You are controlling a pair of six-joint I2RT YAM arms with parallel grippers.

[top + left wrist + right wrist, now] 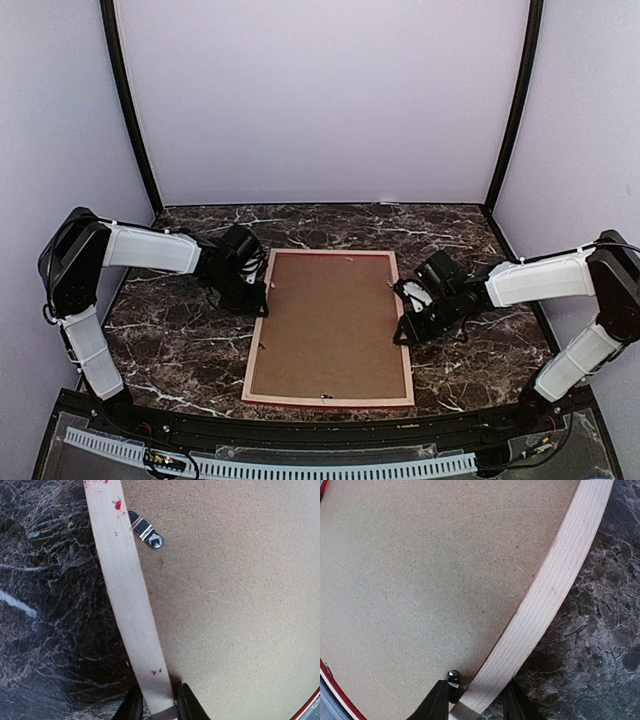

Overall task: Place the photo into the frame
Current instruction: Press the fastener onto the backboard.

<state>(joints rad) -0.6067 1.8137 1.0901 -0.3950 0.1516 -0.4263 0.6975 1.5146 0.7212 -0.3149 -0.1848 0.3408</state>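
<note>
The frame (330,402) lies face down on the marble table, its pale wood rear rails up and a thin red edge showing. A plain brown backing board (330,325) fills it. The photo is hidden. My left gripper (262,292) is shut on the frame's left rail (127,595), with one finger on each side of it in the left wrist view (156,706). My right gripper (404,312) straddles the right rail (545,595), open in the right wrist view (472,704), its inner finger beside a dark metal clip (453,682).
A metal turn clip (147,532) sits on the backing board by the left rail. Dark marble table (190,340) surrounds the frame. Purple walls and black corner posts close in the back and sides.
</note>
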